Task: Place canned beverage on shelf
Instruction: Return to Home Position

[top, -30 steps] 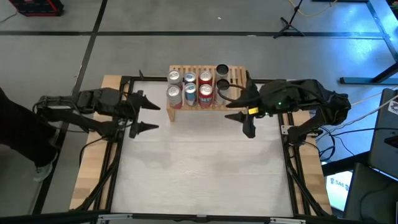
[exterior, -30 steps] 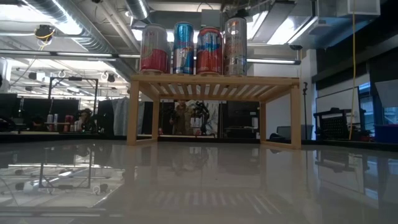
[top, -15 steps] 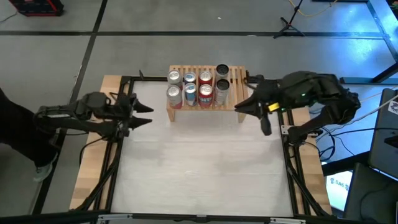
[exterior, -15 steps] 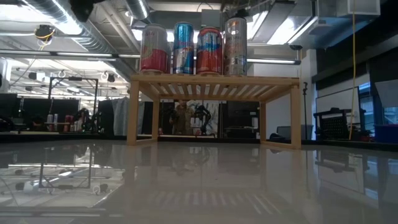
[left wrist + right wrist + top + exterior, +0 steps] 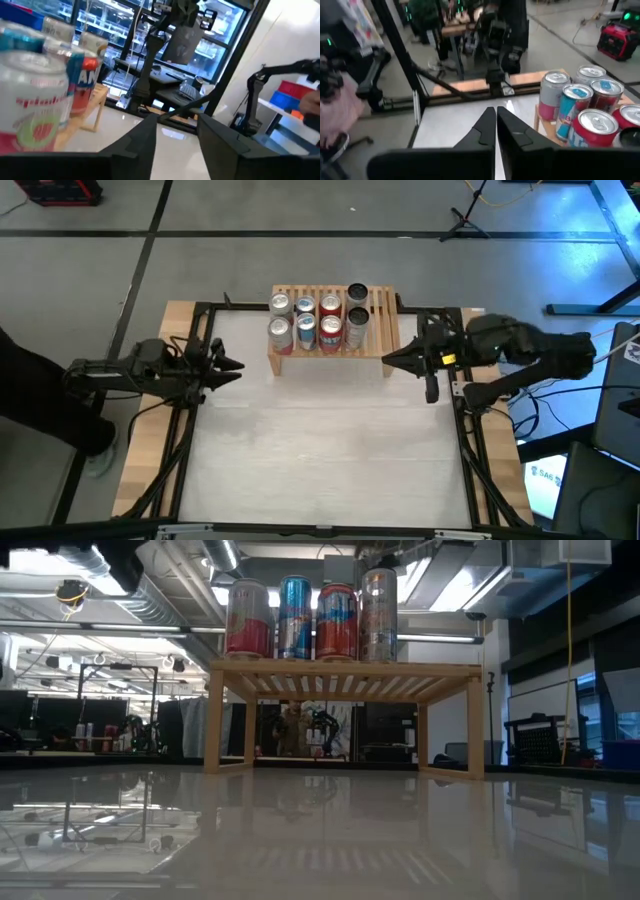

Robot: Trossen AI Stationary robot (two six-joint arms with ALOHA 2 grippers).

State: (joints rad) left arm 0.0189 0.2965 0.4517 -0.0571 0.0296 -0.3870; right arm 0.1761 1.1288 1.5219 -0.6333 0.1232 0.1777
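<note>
Pale tabletop (image 5: 320,445) is flanked by two arms. On the shelf (image 5: 383,306) at its far side, cans (image 5: 306,328) are ranged in two rows. The left gripper (image 5: 232,365) is held off to the shelf's left with fingers apart. The right gripper (image 5: 395,360) is held just beside its right end, fingers together. Stocking is judged done; only parking is called for.

The left arm is held high above the surface's left edge, left gripper (image 5: 232,367) pointing inward with fingers slightly parted. The right arm is folded at the right edge, right gripper (image 5: 392,359) pressed closed.
</note>
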